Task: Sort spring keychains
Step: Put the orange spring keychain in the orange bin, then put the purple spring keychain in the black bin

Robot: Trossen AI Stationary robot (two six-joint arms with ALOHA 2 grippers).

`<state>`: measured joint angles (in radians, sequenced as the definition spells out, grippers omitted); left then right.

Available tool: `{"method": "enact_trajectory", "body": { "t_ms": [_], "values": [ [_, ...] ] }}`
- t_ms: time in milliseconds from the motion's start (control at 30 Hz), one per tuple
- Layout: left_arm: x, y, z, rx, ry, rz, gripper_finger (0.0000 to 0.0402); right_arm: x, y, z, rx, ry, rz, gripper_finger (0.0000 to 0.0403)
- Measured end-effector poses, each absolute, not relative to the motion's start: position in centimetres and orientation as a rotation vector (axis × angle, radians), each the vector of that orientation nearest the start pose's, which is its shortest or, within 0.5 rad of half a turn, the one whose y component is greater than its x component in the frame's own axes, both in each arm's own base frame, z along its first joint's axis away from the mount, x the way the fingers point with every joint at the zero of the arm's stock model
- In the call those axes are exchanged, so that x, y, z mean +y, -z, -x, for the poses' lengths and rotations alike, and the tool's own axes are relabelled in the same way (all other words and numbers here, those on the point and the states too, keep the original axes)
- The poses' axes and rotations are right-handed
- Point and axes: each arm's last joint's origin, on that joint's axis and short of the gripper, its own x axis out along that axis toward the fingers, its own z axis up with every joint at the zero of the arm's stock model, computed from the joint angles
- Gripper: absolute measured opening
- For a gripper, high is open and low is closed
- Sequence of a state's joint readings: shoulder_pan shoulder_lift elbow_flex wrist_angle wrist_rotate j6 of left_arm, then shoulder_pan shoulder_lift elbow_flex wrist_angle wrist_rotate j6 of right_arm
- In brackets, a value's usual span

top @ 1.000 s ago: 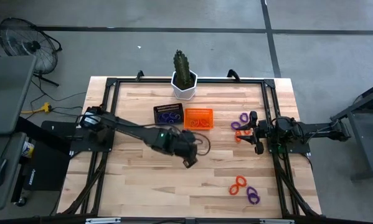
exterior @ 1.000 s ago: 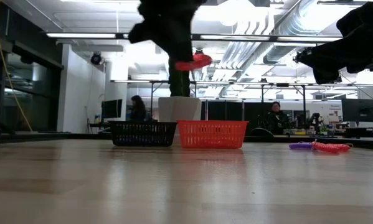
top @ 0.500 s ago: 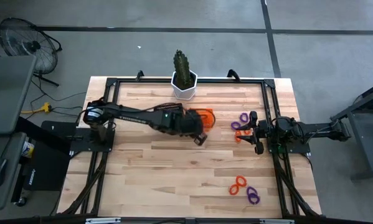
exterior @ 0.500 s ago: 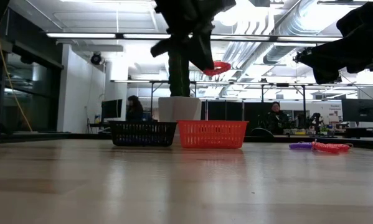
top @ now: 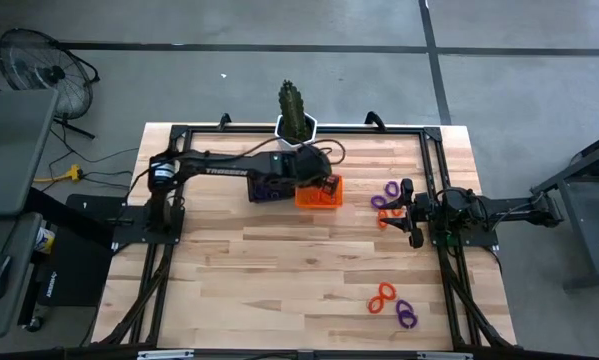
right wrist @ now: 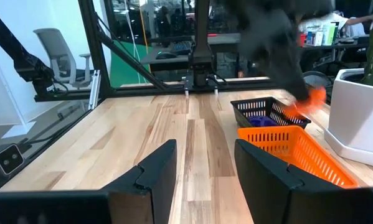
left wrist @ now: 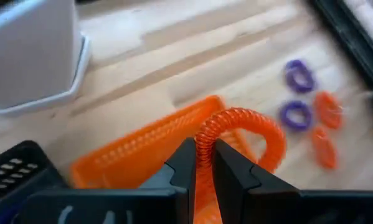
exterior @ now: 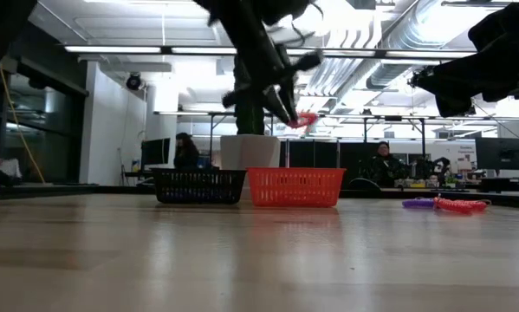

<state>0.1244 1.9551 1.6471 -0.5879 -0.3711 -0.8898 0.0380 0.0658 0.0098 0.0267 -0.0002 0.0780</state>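
Orange coil is sitting pinched between the fingers of the left end effector, which is hanging in the air over the orange mesh basket; the low view is showing the coil clear above the basket's rim. The black mesh basket is standing just beside the orange one, with purple coils lying inside it, and a white pot holding a cactus is standing behind both.

The right end effector is waiting at the bench's right side, its fingers standing apart and holding nothing. Close by it, purple and orange spring keychains are lying loose on the wood, and another small group is lying well apart, toward the near right corner.
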Motion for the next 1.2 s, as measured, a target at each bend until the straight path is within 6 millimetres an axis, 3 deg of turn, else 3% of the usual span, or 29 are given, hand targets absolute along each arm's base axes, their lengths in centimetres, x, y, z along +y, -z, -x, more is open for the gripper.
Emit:
{"method": "enact_trajectory", "body": {
  "t_ms": [533, 900, 1067, 1200],
  "values": [
    [7.1, -22.0, -43.8, 0.713, -0.783, 0.758, 0.0047, 0.4, -16.4, -10.1, 0.031, -0.037, -0.078, 0.0156],
    [7.2, -22.2, -43.5, 0.731, -0.803, 0.728, 0.0139, 0.4, -16.4, -10.1, 0.031, -0.037, -0.077, 0.0156],
    [6.7, -22.4, -43.7, 0.754, -0.732, 0.684, 0.0155, 0.4, -16.4, -10.1, 0.031, -0.037, -0.077, 0.0158],
    [5.3, -24.6, -43.2, 0.739, -0.628, 0.603, 0.0156, 0.4, -16.4, -10.1, 0.03, -0.037, -0.077, 0.0156]
  ]
}}
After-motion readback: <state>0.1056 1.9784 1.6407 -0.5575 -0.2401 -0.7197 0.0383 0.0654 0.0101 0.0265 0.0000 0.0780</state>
